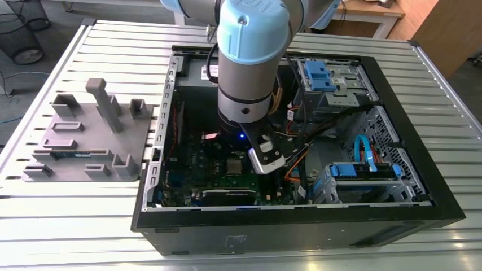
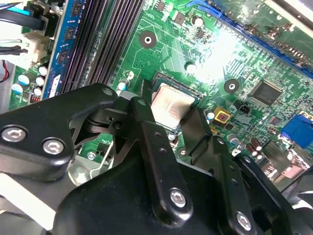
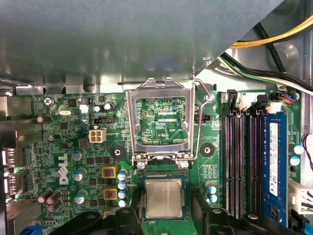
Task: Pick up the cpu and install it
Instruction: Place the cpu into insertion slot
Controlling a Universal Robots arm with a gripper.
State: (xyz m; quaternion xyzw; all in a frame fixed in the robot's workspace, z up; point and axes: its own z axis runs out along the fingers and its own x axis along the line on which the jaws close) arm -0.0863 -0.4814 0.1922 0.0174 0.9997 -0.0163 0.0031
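cpu (image 3: 164, 198) sitting flat in socket (image 3: 164, 177) on motherboard (image 3: 63, 147), not pinched. gripper (image 3: 165, 215) fingers (image 2: 146, 132) spread, one each side of cpu, gap both sides afaict, so looks placed already. load plate (image 3: 159, 122) flipped up, lever (image 3: 203, 117) swung out, which leaves socket open for drop-in. exterior view: cpu at 9 o'clock of arm (image 1: 249, 56) tip, grey parts tray (image 1: 83, 141) at 9 o'clock of pc case (image 1: 301, 226).

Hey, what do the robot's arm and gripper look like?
The arm is a silver-grey tube with a pale blue joint cap, a black band and a small blue light. The gripper is black, with jointed link fingers fastened by silver bolts.
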